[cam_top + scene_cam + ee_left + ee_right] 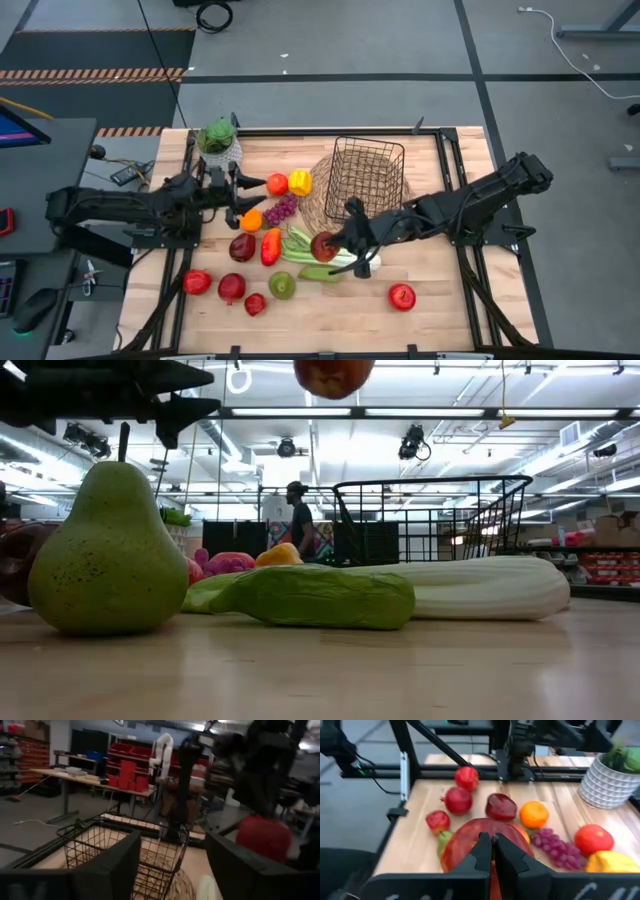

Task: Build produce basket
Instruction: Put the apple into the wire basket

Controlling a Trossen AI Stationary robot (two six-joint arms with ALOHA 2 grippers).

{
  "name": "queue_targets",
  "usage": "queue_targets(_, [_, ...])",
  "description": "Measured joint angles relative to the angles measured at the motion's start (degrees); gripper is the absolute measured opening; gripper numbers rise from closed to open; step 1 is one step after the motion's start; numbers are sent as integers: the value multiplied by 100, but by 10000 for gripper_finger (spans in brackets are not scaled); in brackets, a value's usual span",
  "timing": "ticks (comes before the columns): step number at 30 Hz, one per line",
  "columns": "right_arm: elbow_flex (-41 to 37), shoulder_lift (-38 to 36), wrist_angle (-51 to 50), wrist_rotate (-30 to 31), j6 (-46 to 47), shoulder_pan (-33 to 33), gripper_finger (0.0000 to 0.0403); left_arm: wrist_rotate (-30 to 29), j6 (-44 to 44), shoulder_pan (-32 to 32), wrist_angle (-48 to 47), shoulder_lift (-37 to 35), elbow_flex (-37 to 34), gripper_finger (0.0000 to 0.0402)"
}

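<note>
Produce lies mid-table: a green pear (108, 550) nearest, then the leek (470, 587). Above them the right gripper (338, 238) clamps a red apple (323, 245). Beyond stands the basket (366, 178); the left gripper (240, 192) hangs parted.

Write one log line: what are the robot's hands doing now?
right gripper: fingers shut on dark red apple, lifted | left gripper: open, empty | black wire basket: empty
</note>
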Motion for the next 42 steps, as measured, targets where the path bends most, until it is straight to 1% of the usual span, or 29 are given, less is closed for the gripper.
queue_targets(3, [-1,-44,-142,98,-72,-86,13,4,310,-203,40,199,24,271])
queue_targets(7, [0,-151,-211,257,-84,-238,14,2,750,-541,2,522,236,314])
queue_targets(10, [-1,-213,-209,270,-84,-353,14,-10,1043,-778,-89,859,449,338])
queue_targets(12, [1,-223,-195,281,-84,-405,14,-159,1144,-914,-126,1104,615,348])
queue_targets(17, [1,-172,-182,318,-147,-485,14,-548,1220,-1133,-262,1761,1091,353])
queue_targets(21, [1,-151,-180,451,-177,-496,14,-663,1255,-1248,-276,2288,1468,353])
queue_targets(29, [4,-151,-92,452,-231,-494,14,-800,1340,-1459,-308,3247,2157,353])
queue_targets(35, [4,-151,-53,448,-233,-481,14,-800,1341,-1522,-297,3587,2445,353])
queue_targets(42, [4,-151,-3,442,-326,-479,14,-800,1167,-1503,-307,3741,2465,353])
